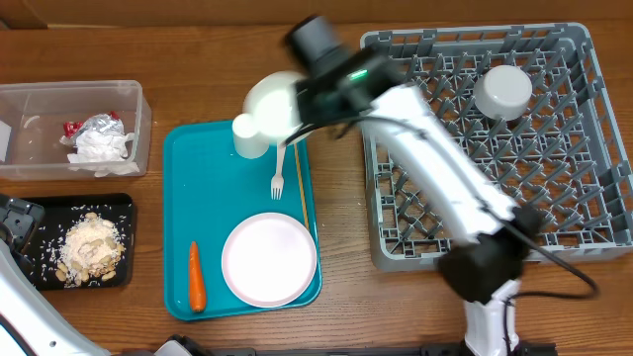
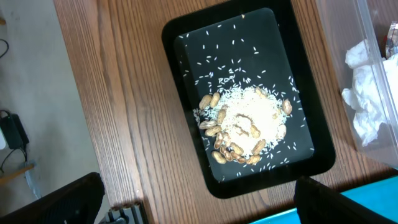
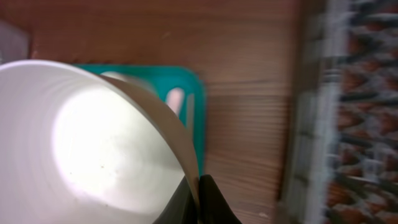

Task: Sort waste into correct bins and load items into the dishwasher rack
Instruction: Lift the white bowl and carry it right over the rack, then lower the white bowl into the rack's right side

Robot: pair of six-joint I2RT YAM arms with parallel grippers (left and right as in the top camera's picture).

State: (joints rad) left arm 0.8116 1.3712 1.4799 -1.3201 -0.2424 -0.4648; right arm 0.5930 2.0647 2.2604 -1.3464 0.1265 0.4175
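Right gripper (image 3: 198,200) is clamped on the rim of a small white round bowl (image 1: 274,99), above the flat teal tray (image 1: 213,188). Left gripper (image 2: 199,208), fingers spread, hovers over the shallow black rectangular tray (image 2: 261,37) holding beige nut scraps (image 2: 242,124).

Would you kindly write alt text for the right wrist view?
The right gripper pinches the rim of a white bowl filling the left. Behind lie a teal tray and table, the rack blurred at right.

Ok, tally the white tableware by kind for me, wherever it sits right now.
Bowls: 2, held bowl in right tool, second bowl in rack
Cup: 1
Plate: 1
Fork: 1
Total: 5
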